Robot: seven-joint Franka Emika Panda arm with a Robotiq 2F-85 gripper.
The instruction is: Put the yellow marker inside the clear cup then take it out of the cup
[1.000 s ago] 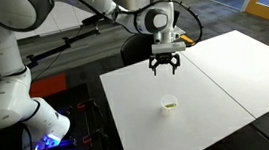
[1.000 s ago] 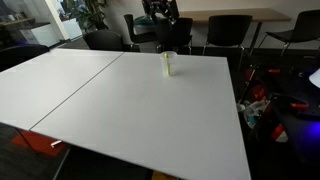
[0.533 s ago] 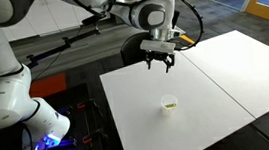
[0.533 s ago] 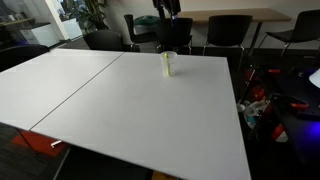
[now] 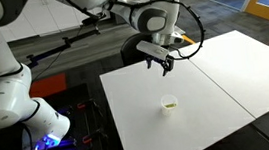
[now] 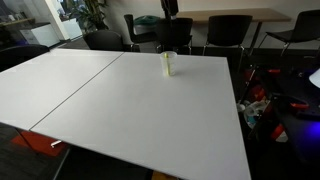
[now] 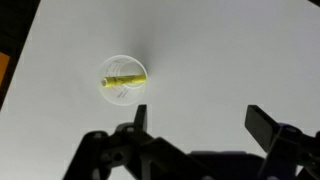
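Fingers [image 7: 140, 118] spread, empty; gripper [image 5: 164, 68] hangs high over the table [image 5: 215, 77], seemingly tilted; yellow marker [image 7: 124, 80] in clear cup [image 7: 112, 95]

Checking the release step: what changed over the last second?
The gripper, open and empty, rose slightly and turned. Nothing was grasped or released. The marker is still in the cup, and the cup hasn't moved.

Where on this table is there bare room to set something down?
Nearly all of the table is bare. The widest patches run from the cup, holding the marker, to the seam, and beyond the seam. Crowded only round the cup, the gripper hanging above, jaws open.
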